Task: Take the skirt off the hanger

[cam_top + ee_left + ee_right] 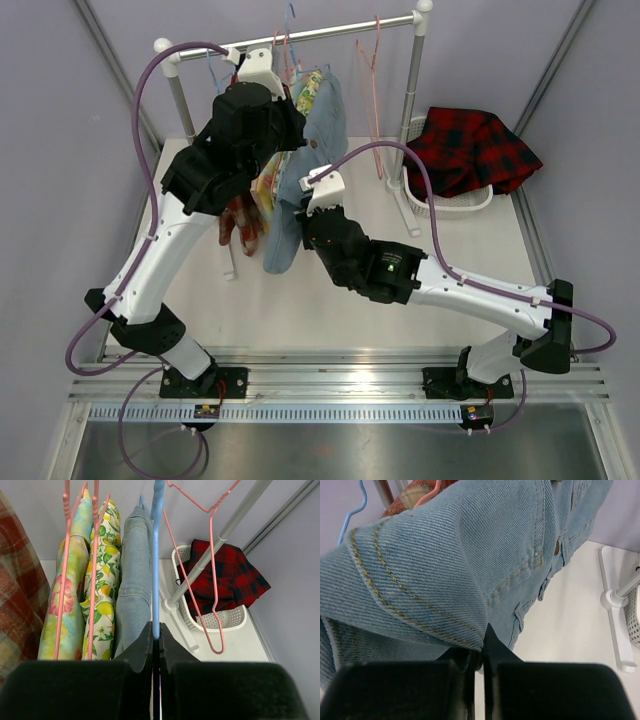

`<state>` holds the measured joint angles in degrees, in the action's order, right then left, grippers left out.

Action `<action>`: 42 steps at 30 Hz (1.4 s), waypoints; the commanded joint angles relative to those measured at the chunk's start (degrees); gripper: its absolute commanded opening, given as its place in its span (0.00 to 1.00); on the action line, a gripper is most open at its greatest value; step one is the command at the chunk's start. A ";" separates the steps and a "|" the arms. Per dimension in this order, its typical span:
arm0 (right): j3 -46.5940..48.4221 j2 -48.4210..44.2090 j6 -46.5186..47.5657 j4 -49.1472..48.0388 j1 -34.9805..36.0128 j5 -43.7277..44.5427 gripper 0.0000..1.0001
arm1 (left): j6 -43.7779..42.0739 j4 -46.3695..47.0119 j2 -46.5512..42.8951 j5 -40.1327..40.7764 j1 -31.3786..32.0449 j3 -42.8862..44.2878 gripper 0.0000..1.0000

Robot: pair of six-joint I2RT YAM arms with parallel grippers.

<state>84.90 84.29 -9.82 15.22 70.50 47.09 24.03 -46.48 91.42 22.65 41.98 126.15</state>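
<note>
The skirt [322, 125] is light blue denim and hangs from a blue hanger [157, 555] on the rail. My left gripper [156, 630] is up by the rail, shut on the hanger's blue bar, with the skirt [134, 580] just to its left. Lower down, my right gripper [481, 645] is shut on the stitched edge of the skirt [445, 555], which fills most of the right wrist view. From above, the right gripper [303, 212] sits against the skirt's lower part, its fingertips hidden by the fabric.
The rack rail [330, 32] also carries floral garments [100, 590] on pink hangers, a red plaid garment [15, 595] and an empty pink hanger [372, 80]. A white basket [455, 208] holding red plaid cloth [475, 145] stands at the right. The rack's foot [615, 605] is nearby.
</note>
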 commanded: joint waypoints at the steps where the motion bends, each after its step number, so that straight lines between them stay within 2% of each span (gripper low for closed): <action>1: -1.92 -2.81 -3.97 2.08 -0.01 1.87 0.00 | -0.74 7.98 -3.26 1.25 0.21 0.68 0.00; 5: -8.06 -9.22 -10.10 5.25 1.56 2.30 0.00 | -4.86 8.95 -2.39 4.67 -0.49 1.90 0.00; 9: -14.49 -18.34 -14.96 10.43 5.95 5.63 0.00 | -6.10 6.15 1.30 4.24 -4.00 8.75 0.00; 11: -17.57 -21.35 -15.66 11.92 11.64 8.09 0.00 | -6.89 5.96 2.36 4.59 -5.23 9.12 0.00; 14: -18.11 -25.40 -19.43 18.31 18.69 18.87 0.00 | -7.59 6.66 3.33 4.59 -7.07 9.20 0.00; 15: -17.93 -26.10 -20.66 20.26 24.10 21.09 0.00 | -7.68 6.75 3.68 4.42 -7.52 9.47 0.00; 18: -16.18 -24.98 -25.49 27.19 31.96 28.72 0.00 | -8.56 6.84 4.56 4.15 -8.93 11.48 0.00; 19: -14.95 -24.27 -26.64 28.45 37.29 30.59 0.00 | -8.82 6.14 5.60 4.24 -9.19 12.53 0.00; 21: -13.37 -20.95 -28.22 32.57 41.54 35.49 0.00 | -9.53 5.09 6.31 4.59 -9.81 14.65 0.00; 22: -10.75 -19.62 -32.76 35.20 44.95 36.57 0.00 | -9.70 4.82 6.49 4.50 -9.98 14.91 0.00; 24: -7.49 -14.96 -39.01 45.56 47.26 39.12 0.00 | -10.06 4.73 5.88 4.59 -10.16 14.04 0.00; 25: -3.99 -13.55 -47.57 49.95 47.97 39.48 0.00 | -10.06 4.82 5.53 4.59 -10.16 13.43 0.00; 27: -0.81 -9.35 -54.39 61.17 48.76 40.96 0.00 | -10.32 5.69 3.86 4.59 -10.16 10.98 0.00; 28: 1.56 -8.19 -58.16 63.59 49.12 41.50 0.00 | -10.49 5.96 3.33 4.85 -10.16 10.18 0.00; 33: 7.29 -2.47 -63.82 73.79 50.53 43.70 0.00 | -12.96 4.30 2.10 5.74 -10.16 11.13 0.00; 34: 8.25 -2.20 -68.18 76.59 50.53 43.87 0.00 | -13.13 3.86 1.75 5.12 -10.16 11.49 0.00; 39: 5.98 -9.57 -66.65 75.32 47.29 44.41 0.00 | -13.31 3.94 -2.46 3.72 -9.90 9.38 0.00; 42: 3.96 -16.33 -49.03 64.88 41.93 42.65 0.00 | -13.83 3.33 -4.93 -0.49 -9.11 9.47 0.00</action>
<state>89.08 76.49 -67.92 76.18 116.51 82.28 12.23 -50.48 91.96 23.14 33.21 134.82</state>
